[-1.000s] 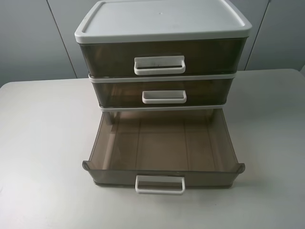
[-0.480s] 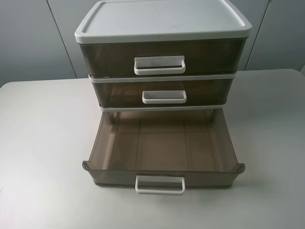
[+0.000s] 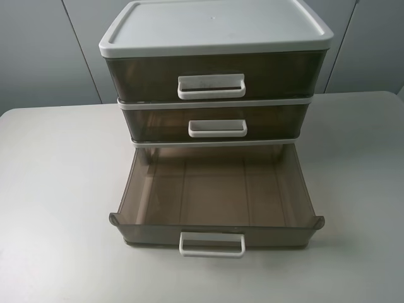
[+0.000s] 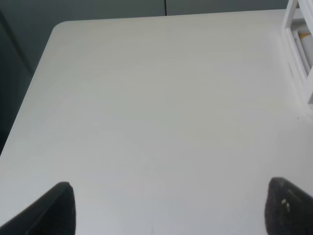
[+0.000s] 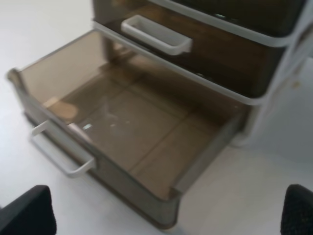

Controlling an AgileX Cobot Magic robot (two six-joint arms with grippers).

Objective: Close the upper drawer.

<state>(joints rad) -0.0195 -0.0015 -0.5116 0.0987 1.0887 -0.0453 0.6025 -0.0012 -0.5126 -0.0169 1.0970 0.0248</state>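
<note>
A three-drawer cabinet (image 3: 214, 28) with a white lid and smoky brown drawers stands at the back of the table. The upper drawer (image 3: 214, 76) with its white handle (image 3: 211, 86) sits about flush under the lid. The middle drawer (image 3: 216, 122) looks shut. The bottom drawer (image 3: 214, 196) is pulled far out and empty. Neither gripper shows in the exterior view. My left gripper (image 4: 168, 210) is open over bare table, left of the cabinet. My right gripper (image 5: 166, 213) is open, hovering off to the front right of the bottom drawer (image 5: 127, 122).
The white table (image 3: 57, 189) spreads to both sides of the cabinet. The bottom drawer's handle (image 3: 212, 244) juts toward the table's front edge. The cabinet's white frame (image 4: 298, 54) shows at the edge of the left wrist view. Grey wall panels stand behind.
</note>
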